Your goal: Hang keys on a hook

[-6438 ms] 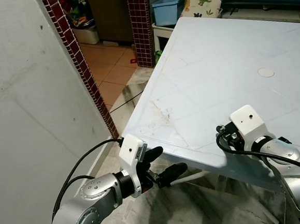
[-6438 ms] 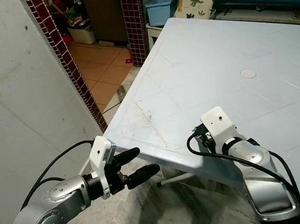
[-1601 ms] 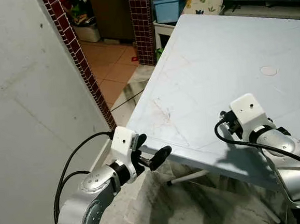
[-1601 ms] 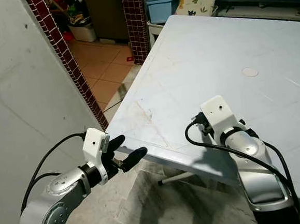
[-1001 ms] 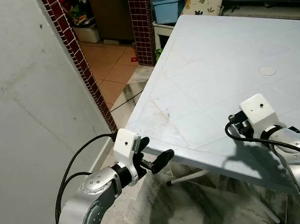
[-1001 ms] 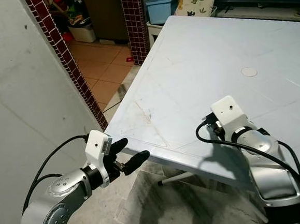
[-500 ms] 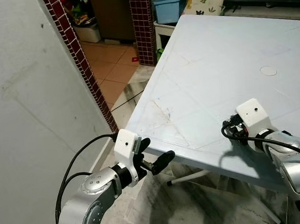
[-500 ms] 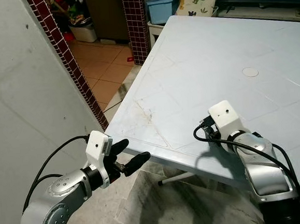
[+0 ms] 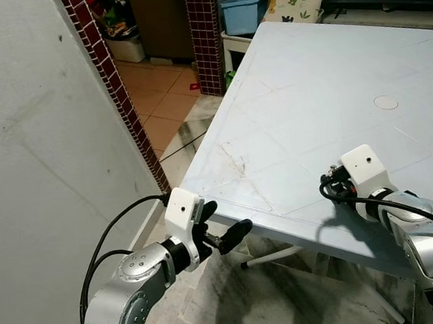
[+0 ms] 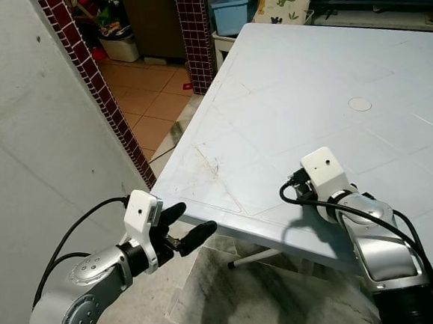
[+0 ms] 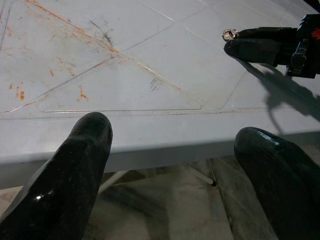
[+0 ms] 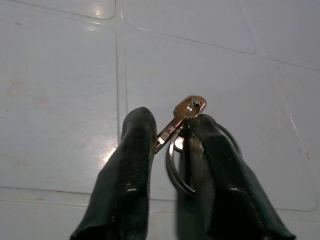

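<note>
Left gripper (image 9: 220, 233) hangs just off the near table (image 9: 301, 88) edge at 7 o'clock, fingers spread wide, empty. Right gripper (image 12: 172, 145) sits over the tabletop at 4 o'clock, fingers nearly closed on the keys (image 12: 182, 117); the key blade runs diagonally between the fingertips, its ring (image 12: 175, 167) behind one finger. No hook is visible; the grey wall (image 9: 43, 146) at 9 o'clock lies nearer the left arm.

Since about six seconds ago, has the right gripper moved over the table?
Yes. The right gripper, shut on the keys, has shifted farther in over the white table, away from its near edge and toward the round cap.
</note>
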You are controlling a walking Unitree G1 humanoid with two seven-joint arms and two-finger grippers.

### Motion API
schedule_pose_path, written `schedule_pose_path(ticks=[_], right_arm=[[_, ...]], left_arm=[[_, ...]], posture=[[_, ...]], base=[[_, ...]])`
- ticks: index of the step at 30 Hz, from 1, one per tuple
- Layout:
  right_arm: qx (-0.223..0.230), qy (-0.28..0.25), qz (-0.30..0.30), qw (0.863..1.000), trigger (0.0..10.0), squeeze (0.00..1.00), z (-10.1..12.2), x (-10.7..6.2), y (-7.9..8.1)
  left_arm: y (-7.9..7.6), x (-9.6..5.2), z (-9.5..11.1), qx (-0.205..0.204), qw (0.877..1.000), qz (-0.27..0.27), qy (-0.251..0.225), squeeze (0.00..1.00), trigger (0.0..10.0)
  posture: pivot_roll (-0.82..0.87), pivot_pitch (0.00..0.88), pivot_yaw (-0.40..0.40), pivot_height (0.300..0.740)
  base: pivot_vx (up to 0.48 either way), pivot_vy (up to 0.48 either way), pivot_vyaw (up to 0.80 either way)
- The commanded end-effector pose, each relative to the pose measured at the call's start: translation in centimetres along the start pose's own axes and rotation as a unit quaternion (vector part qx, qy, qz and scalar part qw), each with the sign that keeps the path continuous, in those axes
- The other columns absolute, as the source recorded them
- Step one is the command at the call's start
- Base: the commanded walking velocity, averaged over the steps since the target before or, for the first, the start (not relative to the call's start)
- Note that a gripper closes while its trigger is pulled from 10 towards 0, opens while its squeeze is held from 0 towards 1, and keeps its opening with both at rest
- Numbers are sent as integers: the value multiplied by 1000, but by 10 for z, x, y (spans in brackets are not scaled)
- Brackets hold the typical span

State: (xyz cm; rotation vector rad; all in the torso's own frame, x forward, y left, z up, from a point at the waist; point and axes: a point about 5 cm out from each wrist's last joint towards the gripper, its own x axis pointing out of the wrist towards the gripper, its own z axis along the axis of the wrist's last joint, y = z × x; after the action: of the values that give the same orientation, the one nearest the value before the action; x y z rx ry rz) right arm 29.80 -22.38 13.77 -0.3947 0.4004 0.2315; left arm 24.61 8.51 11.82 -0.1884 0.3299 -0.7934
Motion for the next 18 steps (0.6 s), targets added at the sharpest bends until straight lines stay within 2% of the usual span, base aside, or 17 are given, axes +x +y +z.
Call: schedule_pose_path(ticks=[1, 6, 9, 11, 12, 14, 18], right_arm=[[8, 15, 1, 1000, 0, 0, -7, 0, 0], [2, 9, -9, 1000, 0, 0, -6, 0, -3], [-18, -20, -34, 999, 0, 0, 5, -2, -8], [-47, -72, -60, 995, 0, 0, 26, -5, -13], [-47, -72, -60, 995, 0, 0, 26, -5, -13], [-69, -106, -81, 989, 0, 0, 42, -7, -17], [-74, -118, -90, 986, 0, 0, 48, -8, -18]], left_arm=[[0, -3, 2, 6, 1000, 0, -2, 0, 10000], [0, -2, 3, 6, 1000, 0, -2, 0, 10000], [0, -2, 3, 6, 1000, 0, -2, 0, 10000], [0, -2, 3, 6, 1000, 1, -2, 0, 10000], [0, -2, 3, 6, 1000, 1, -2, 0, 10000], [0, -2, 3, 6, 1000, 1, -2, 0, 10000], [-1, -1, 3, 6, 1000, 0, -3, 0, 10000]], posture=[[-70, 129, 98, 740], [-72, 129, 97, 740], [-72, 129, 97, 740], [-74, 129, 97, 740], [-74, 129, 97, 740], [-76, 127, 97, 740], [-77, 124, 97, 740]], base=[[0, 0, 0], [0, 0, 0], [0, 0, 0], [0, 0, 0], [0, 0, 0], [0, 0, 0], [0, 0, 0]])
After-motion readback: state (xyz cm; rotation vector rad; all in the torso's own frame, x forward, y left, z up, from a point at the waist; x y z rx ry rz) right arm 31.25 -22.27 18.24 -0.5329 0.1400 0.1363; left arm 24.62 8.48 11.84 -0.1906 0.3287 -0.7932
